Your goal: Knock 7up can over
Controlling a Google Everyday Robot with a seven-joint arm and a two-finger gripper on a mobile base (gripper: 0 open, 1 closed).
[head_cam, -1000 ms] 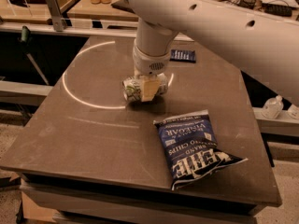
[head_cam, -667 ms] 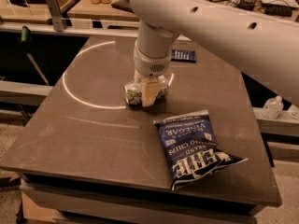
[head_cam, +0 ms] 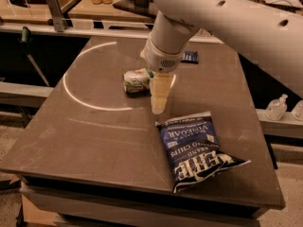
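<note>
On the table [head_cam: 94, 141], behind the chip bag [head_cam: 196, 148], the gripper [head_cam: 158, 108] hung just right of the can [head_cam: 137, 81], which lay on its side, so the knocking looked done; whether the gripper was spread or pressed together I could not tell.

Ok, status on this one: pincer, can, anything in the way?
Pincer pointing down, close beside the can. White-and-green aluminium 7up can lying on its side. Blue crinkled chip bag apart, nearer the camera, not blocking.
</note>
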